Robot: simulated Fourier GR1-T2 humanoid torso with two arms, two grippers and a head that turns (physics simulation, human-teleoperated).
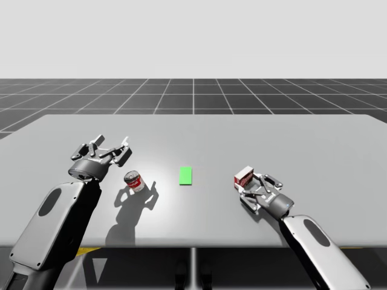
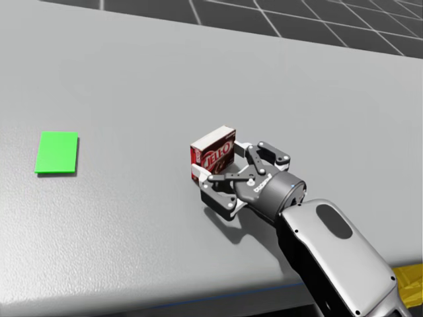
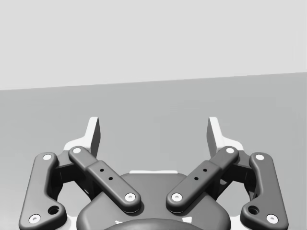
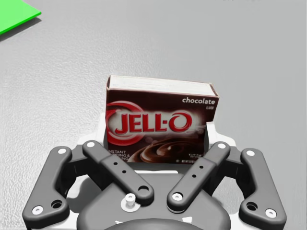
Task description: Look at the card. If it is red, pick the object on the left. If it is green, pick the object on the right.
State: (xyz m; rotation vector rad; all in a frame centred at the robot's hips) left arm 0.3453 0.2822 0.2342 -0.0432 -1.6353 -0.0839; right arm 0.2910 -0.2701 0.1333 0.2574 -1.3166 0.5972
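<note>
A green card lies flat at the table's middle. To its left a red and white can stands upright. On the card's right is a brown box, resting on the table and held between the fingers of my right gripper, which is shut on it from both sides. My left gripper hovers open above and behind the can, with nothing between its fingers.
The grey table stretches wide behind and beside the objects. Its front edge runs close under my right forearm. A dark gridded floor lies beyond the far edge.
</note>
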